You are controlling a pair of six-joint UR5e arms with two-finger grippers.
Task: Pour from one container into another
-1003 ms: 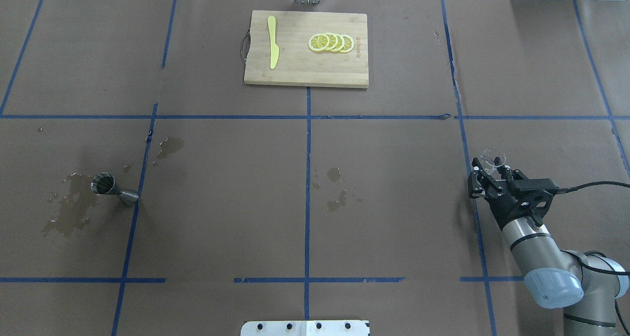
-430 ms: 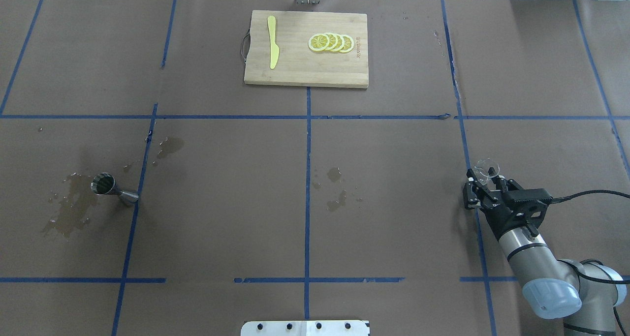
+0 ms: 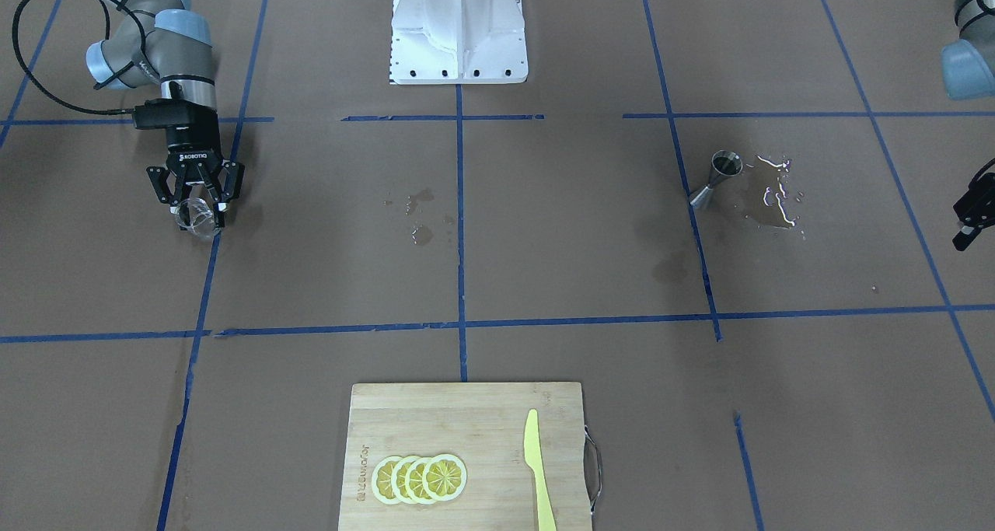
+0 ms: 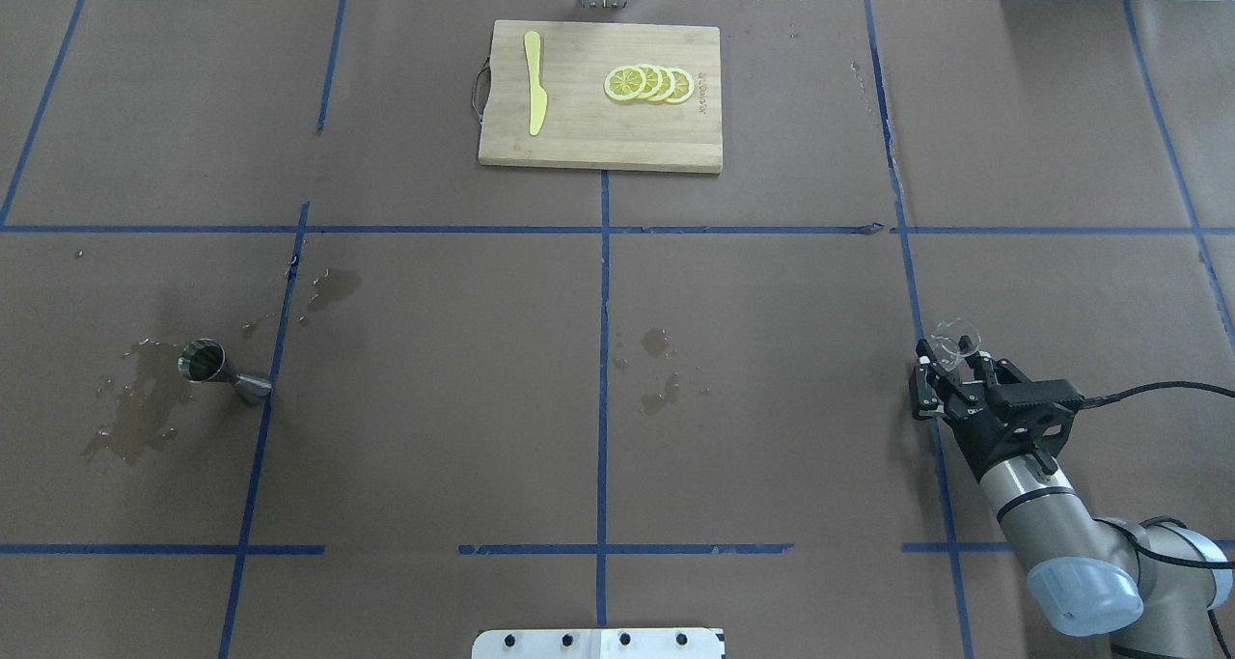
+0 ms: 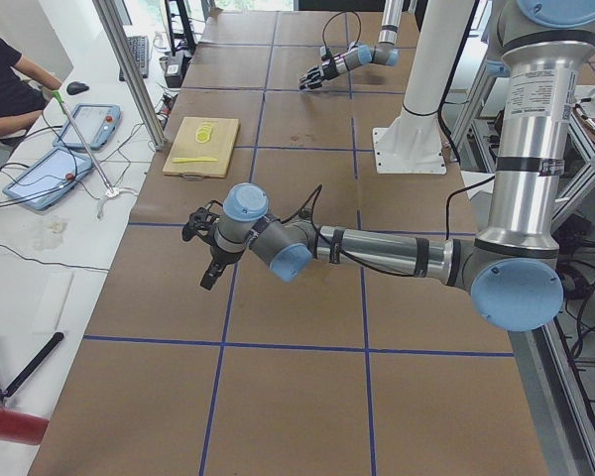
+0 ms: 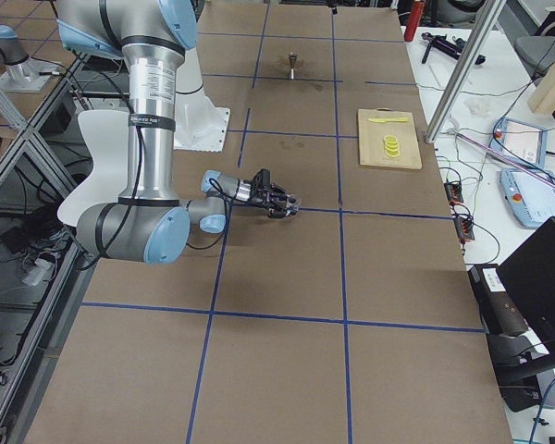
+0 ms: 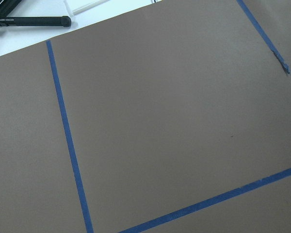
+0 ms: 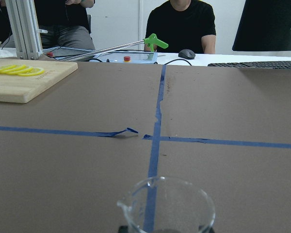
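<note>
On the left, nearer the left gripper (image 3: 972,212), which is open, a small shiny steel hourglass jigger (image 4: 214,370) is stood upright. Well apart rightward, a small clear glass cup (image 4: 955,336) is clamped upright in the right gripper (image 4: 950,362).

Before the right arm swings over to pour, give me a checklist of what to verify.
1. Right gripper closed on the glass cup: ok.
2. Cup upright: ok.
3. Liquid in the cup: cannot tell.
4. Steel jigger standing, mouth up: ok.
5. Jigger within pouring range: not ok, it is far across the table.
6. Dry surface around the jigger: not ok, puddle beside it.
</note>
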